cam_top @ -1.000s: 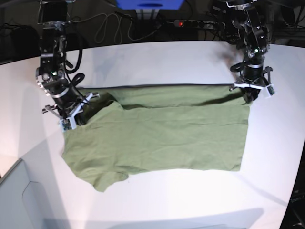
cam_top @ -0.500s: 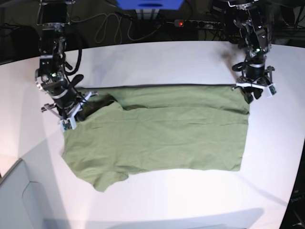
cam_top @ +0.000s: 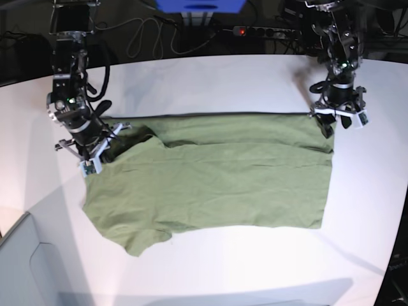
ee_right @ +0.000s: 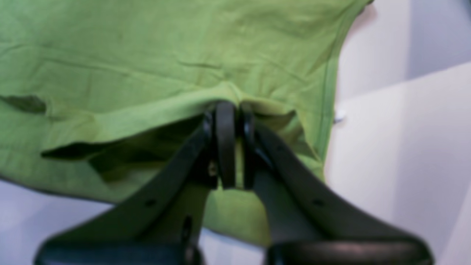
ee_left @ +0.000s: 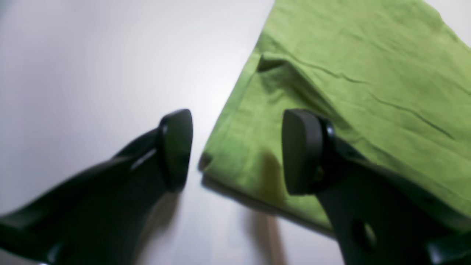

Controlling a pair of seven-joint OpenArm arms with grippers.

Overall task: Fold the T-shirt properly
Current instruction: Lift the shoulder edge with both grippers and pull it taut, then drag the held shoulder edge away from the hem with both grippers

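Lying under the parted left claw point(ee_left: 235, 151), T-shirt point(cam_top: 217, 185) corner

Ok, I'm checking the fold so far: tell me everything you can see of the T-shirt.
The T-shirt is plain olive-green thin cloth, lying flat on the white table, its far edge folded over, one sleeve sticking out at the near corner. Light creases cross it. The right gripper is shut on a pinch of fabric near the sleeve end; the left gripper stands open over the opposite corner, not holding it.
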